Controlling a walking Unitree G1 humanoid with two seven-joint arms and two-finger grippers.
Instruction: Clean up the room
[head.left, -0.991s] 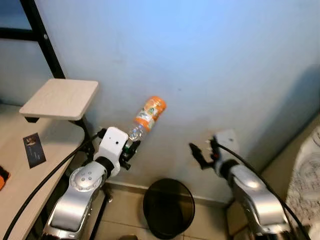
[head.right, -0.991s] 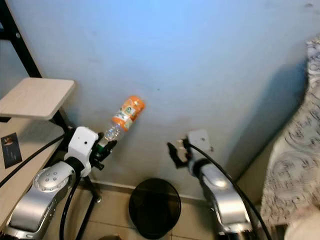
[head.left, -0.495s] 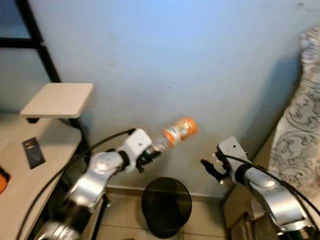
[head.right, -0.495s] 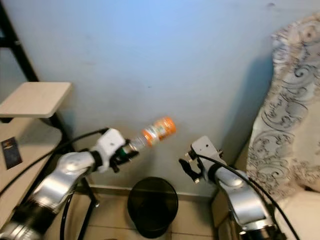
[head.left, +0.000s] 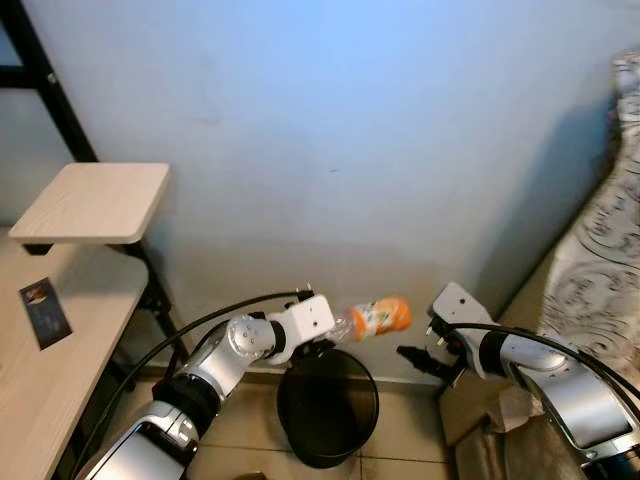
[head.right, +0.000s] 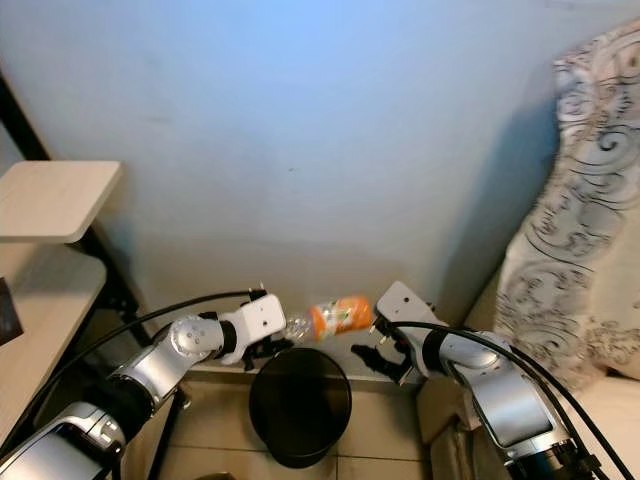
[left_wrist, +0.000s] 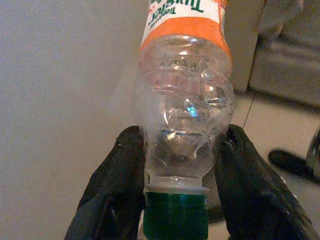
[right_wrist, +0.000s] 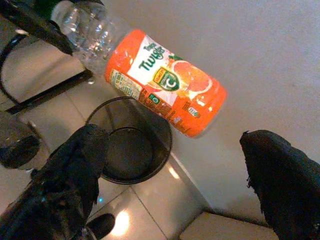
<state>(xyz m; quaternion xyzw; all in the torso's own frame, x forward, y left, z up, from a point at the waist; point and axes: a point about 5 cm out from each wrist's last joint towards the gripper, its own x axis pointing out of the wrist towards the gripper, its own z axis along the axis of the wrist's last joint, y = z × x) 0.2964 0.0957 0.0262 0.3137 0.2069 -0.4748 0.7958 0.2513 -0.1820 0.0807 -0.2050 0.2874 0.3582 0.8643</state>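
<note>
Lowering since a second ago: our left hand clamps the orange-labelled clear plastic bottle, lower centre, above the round black bin; right hand wide, empty.

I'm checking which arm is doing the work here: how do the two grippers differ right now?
The left gripper is shut on the orange-labelled bottle, gripping its neck above the black bin. The right gripper is open and empty, beside the bottle's base. Both are low near the wall.

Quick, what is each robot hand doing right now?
Left gripper: shut on the bottle, above the bin.
Right gripper: open, holding nothing.
</note>
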